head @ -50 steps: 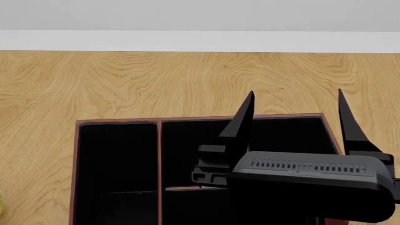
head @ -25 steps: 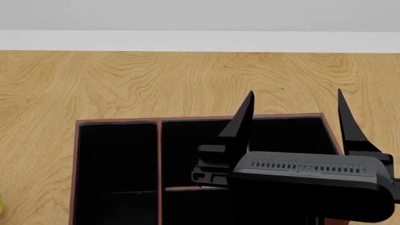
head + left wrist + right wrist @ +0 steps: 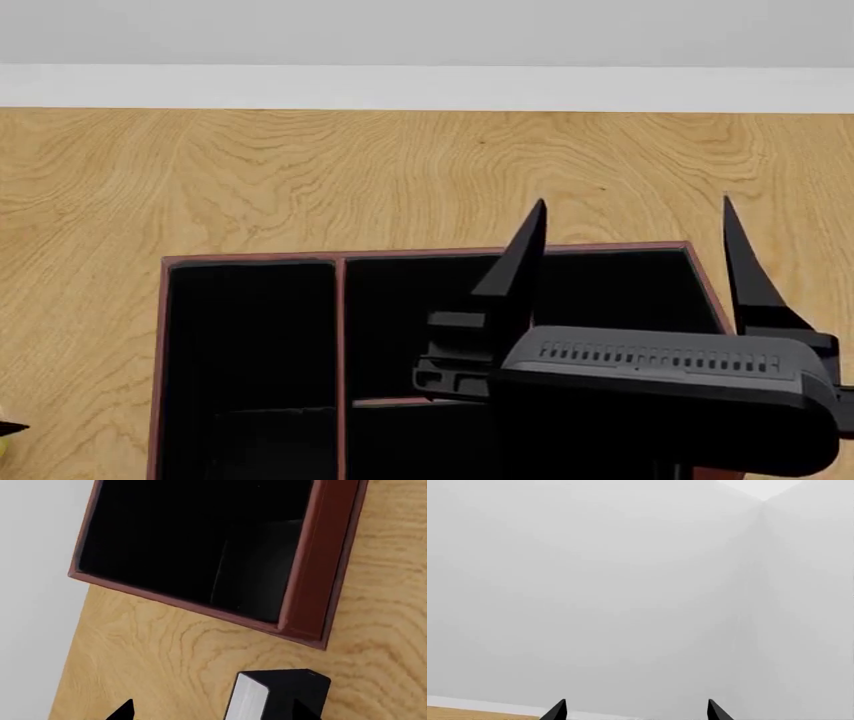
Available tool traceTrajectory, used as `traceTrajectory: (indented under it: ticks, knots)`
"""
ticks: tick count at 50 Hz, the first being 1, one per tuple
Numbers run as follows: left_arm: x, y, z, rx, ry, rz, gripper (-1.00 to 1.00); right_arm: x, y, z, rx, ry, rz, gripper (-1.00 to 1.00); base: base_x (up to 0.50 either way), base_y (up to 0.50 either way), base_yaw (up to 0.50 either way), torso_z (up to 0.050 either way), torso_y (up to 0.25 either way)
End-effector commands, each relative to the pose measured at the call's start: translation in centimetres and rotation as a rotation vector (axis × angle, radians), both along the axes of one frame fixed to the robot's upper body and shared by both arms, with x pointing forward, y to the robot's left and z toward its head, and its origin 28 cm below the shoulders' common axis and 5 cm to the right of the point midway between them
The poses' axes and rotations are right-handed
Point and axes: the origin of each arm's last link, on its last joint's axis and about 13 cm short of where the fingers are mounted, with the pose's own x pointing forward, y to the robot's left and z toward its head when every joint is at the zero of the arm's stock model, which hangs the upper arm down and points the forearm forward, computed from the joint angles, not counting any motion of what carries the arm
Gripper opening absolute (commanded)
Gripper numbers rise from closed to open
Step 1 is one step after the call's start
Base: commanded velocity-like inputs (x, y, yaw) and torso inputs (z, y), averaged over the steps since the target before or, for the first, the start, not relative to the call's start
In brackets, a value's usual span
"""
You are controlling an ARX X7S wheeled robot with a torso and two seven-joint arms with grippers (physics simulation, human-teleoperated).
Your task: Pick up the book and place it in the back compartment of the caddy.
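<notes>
Here the right gripper (image 3: 634, 225) hangs above the far right part of the caddy (image 3: 400, 255), its two black fingers spread wide and pointing away from the robot, with nothing between them. In the right wrist view the same two fingertips (image 3: 557, 711) show against a plain pale wall, and a strip of wooden table (image 3: 454, 712) shows in one corner.

The caddy is a dark maroon box with a black lining, set on the wooden table (image 3: 334, 170). A thin maroon divider (image 3: 339, 350) runs front to back through it, and a short cross divider (image 3: 390, 401) shows just beside the gripper's body. The back compartment (image 3: 414, 320) lies beyond that cross piece and looks empty.

The book (image 3: 277, 696) stands on the table outside the caddy, near one of its corners but apart from the maroon wall (image 3: 320, 565). Its pale page edges face the left wrist camera; the black cover carries no readable title or lettering. The left gripper (image 3: 213, 714) is beside the book, one fingertip (image 3: 123, 711) clear of it, the other in front of its black cover; whether the fingers grip the book cannot be told.
</notes>
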Motion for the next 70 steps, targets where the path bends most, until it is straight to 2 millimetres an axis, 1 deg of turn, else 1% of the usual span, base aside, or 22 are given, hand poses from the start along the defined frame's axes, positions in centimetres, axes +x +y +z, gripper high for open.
traceTrajectory:
  ticks: [1, 7, 11, 14, 24, 27, 40, 48, 54, 61, 62, 64, 68, 70]
  knots:
    - [0.3, -0.1, -2.0, -0.015, 0.029, 0.003, 1.0, 0.0, 0.0, -0.1, 0.001, 0.002, -0.004, 1.0, 0.0, 0.0, 0.0, 0.0, 0.0]
    - [0.5, -0.2, -2.9, -0.024, 0.043, 0.008, 1.0, 0.0, 0.0, 0.0, -0.001, 0.001, -0.004, 1.0, 0.0, 0.0, 0.0, 0.0, 0.0]
    - [0.5, -0.2, -3.8, -0.031, 0.057, 0.008, 1.0, -0.1, 0.1, 0.1, -0.002, -0.001, -0.004, 1.0, 0.0, 0.0, 0.0, 0.0, 0.0]
    - [0.5, -0.2, -4.1, -0.034, 0.064, 0.011, 1.0, -0.2, 0.0, 0.1, -0.002, -0.002, -0.005, 1.0, 0.0, 0.0, 0.0, 0.0, 0.0]
    - [0.6, 0.3, -5.3, -0.002, 0.094, 0.044, 1.0, 0.0, 0.1, 0.0, -0.004, 0.006, -0.002, 1.0, 0.0, 0.0, 0.0, 0.0, 0.0]
    - [0.7, 0.7, -5.6, 0.006, 0.092, 0.065, 1.0, 0.1, 0.1, 0.0, -0.005, 0.008, 0.0, 1.0, 0.0, 0.0, 0.0, 0.0, 0.0]
    - [1.2, 1.7, -6.6, 0.017, 0.106, 0.12, 1.0, 0.3, 0.2, -0.2, -0.006, 0.016, 0.002, 1.0, 0.0, 0.0, 0.0, 0.0, 0.0]
    - [1.7, 2.0, -6.4, 0.017, 0.101, 0.142, 1.0, 0.3, 0.2, -0.3, -0.005, 0.02, 0.003, 1.0, 0.0, 0.0, 0.0, 0.0, 0.0]
    - [1.6, 1.7, -6.3, 0.02, 0.103, 0.142, 1.0, 0.4, 0.2, -0.4, -0.003, 0.021, 0.003, 1.0, 0.0, 0.0, 0.0, 0.0, 0.0]
    - [2.0, 1.3, -7.4, 0.028, 0.117, 0.132, 1.0, 0.3, 0.1, -0.4, -0.002, 0.02, 0.0, 1.0, 0.0, 0.0, 0.0, 0.0, 0.0]
    - [1.8, 1.2, -7.4, 0.03, 0.126, 0.125, -1.0, 0.3, 0.1, -0.4, -0.002, 0.018, 0.0, 1.0, 0.0, 0.0, 0.0, 0.0, 0.0]
    - [1.7, 0.9, -8.0, 0.03, 0.133, 0.108, -1.0, 0.3, 0.1, -0.3, -0.004, 0.017, 0.0, 1.0, 0.0, 0.0, 0.0, 0.0, 0.0]
    - [1.6, 0.3, -8.3, 0.032, 0.144, 0.088, -1.0, 0.2, 0.1, -0.2, -0.005, 0.014, 0.0, 1.0, 0.0, 0.0, 0.0, 0.0, 0.0]
    - [1.7, -0.1, -8.3, -0.009, 0.095, 0.064, -1.0, 0.2, 0.2, -0.2, -0.006, 0.011, 0.0, 1.0, 0.01, 0.0, -0.01, 0.0, 0.0]
